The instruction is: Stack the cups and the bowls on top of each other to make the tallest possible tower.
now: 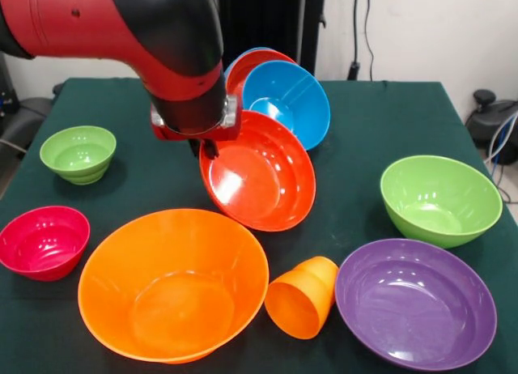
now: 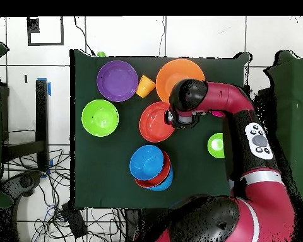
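- Gripper (image 1: 212, 147): closed on the left rim (front view) of a red-orange bowl (image 1: 263, 173), held tilted with its open face turned toward the front camera and its lower rim close to the table (image 1: 162, 176); fingers mostly hidden by the wrist, so exact opening not readable.
- Held bowl in the overhead view (image 2: 155, 121): near table centre, just beside the wide orange bowl (image 2: 179, 75), apart from the partial pile.
- Key relation: partial tower (image 1: 279, 95) behind the held bowl in the front view, toward the robot's base; in the overhead view, blue bowl (image 2: 146, 161) nested over a red-orange and a blue one, between held bowl and base.
- Judged next move: short carry back toward the base, bowl levelled so its mouth faces up before lowering onto the blue bowl.
- Risk, as judged: rim-only grip and steep tilt, likely swing or slip on levelling.
- Orange tumbler (image 1: 303, 295): on its side, mouth toward the front camera, between the wide orange bowl (image 1: 172, 283) and the purple bowl (image 1: 415, 303).
- Remaining loose: two green bowls (image 1: 440, 198) (image 1: 78, 153), magenta bowl (image 1: 43, 241).
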